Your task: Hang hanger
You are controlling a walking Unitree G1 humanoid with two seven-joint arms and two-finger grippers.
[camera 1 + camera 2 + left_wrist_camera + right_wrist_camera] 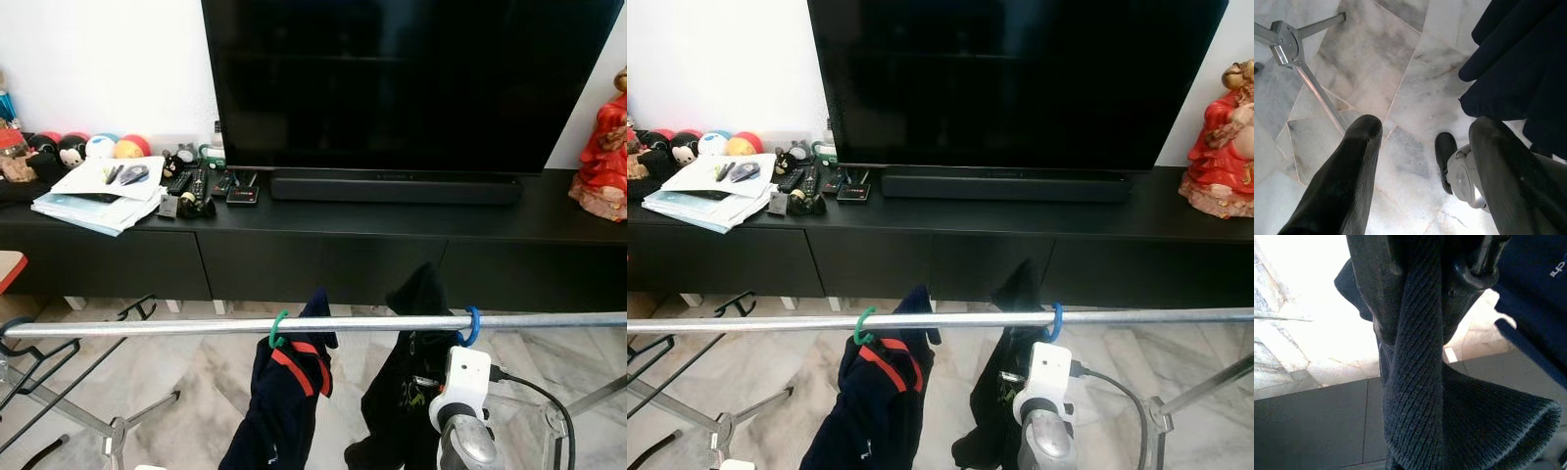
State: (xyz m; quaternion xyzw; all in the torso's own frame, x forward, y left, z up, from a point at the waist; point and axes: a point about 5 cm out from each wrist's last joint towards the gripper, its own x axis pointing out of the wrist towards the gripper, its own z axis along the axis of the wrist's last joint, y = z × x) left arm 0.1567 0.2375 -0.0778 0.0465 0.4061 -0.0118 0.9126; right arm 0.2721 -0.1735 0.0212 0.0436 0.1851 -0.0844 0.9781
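While the right arm is raised just beneath the metal rail (294,324), the right gripper (1420,298) is seen in its wrist view with both black fingers clamped on a fold of ribbed black garment (1420,396), which fills the gap between them. That garment hangs from a blue hanger hook (472,325) looped over the rail, directly above the white wrist housing (460,384) of the arm. Further along the rail toward the robot's left, a green hanger hook (277,331) is hooked on, carrying a navy garment with red trim (289,392). The left gripper (1420,166) is held low over the marble floor (1376,63), its fingers spread wide apart with nothing between them, near a leg of the rack (1312,83). Behind the rail, a black TV cabinet (323,245) is set against the wall, bearing a large television (411,78), papers (98,191) and a red figurine (602,147).
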